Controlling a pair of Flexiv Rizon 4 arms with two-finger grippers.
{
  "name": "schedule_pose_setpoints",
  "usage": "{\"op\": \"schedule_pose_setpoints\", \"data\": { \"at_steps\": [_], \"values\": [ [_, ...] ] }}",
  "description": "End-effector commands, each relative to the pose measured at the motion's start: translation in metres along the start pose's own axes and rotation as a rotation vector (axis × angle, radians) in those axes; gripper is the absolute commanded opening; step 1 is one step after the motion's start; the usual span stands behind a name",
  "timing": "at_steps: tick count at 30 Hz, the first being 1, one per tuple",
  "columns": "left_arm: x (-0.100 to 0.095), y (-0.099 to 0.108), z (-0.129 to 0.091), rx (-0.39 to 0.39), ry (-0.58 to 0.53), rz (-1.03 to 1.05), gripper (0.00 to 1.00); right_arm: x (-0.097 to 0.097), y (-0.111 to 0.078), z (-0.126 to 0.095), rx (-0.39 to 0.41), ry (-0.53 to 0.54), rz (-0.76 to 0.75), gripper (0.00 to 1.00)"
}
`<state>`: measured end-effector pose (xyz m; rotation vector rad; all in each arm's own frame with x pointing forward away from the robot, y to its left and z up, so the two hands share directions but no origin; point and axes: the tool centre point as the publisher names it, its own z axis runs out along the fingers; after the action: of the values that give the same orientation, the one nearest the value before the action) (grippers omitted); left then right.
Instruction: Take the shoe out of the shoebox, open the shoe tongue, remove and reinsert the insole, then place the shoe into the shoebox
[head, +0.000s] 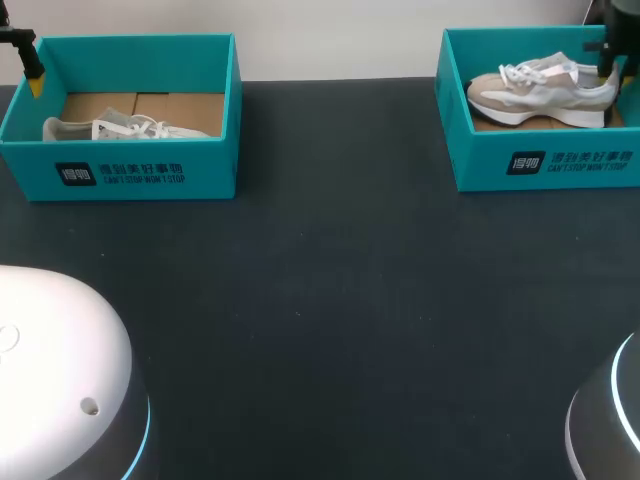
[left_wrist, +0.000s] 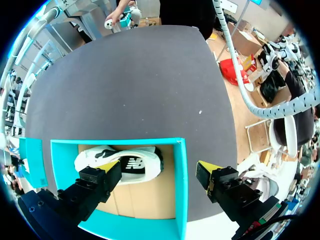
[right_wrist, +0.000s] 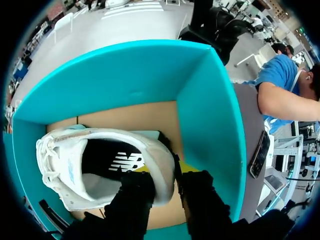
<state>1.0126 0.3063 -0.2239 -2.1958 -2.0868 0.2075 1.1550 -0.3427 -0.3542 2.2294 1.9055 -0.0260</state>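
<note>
Two shoes, two boxes, one shoe in each. The right shoe (right_wrist: 100, 165) lies in the right box (head: 545, 165), its long axis across the table (head: 320, 300). Its toe points away from the right claw (right_wrist: 167, 175), which is clamped on its heel, one finger inside. The left shoe (left_wrist: 135, 167) lies lengthwise in the left box (left_wrist: 181, 190). The left claw (left_wrist: 157, 172) hangs spread wide, one finger over this shoe and the other outside the box wall.

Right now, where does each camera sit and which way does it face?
Head view: above and behind the robot, facing down on the table; left gripper and right gripper at far corners.
Left wrist view: left wrist, facing down; open left gripper astride a left shoebox wall.
Right wrist view: right wrist, facing down into the right shoebox; right gripper holds the right shoe by its heel.
Shared: head view and right wrist view both show the right shoe.
</note>
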Motion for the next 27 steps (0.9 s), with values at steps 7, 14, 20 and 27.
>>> {"op": "schedule_pose_setpoints", "data": {
  "at_steps": [7,14,20,27],
  "values": [
    [0.000,-0.001,0.000,-0.002,0.002,0.001,1.00,-0.001,0.000,-0.018,-0.014,-0.001,-0.016,0.00],
    [0.000,-0.001,0.000,-0.002,0.002,0.001,1.00,-0.004,-0.014,-0.063,-0.057,0.020,-0.012,0.00],
    [0.000,-0.001,0.000,-0.002,0.002,0.001,1.00,0.002,-0.024,-0.100,-0.082,0.050,0.000,0.00],
    [0.000,-0.001,0.000,-0.002,0.002,0.001,1.00,0.014,-0.036,-0.151,-0.114,0.043,0.007,0.00]
  ]
}}
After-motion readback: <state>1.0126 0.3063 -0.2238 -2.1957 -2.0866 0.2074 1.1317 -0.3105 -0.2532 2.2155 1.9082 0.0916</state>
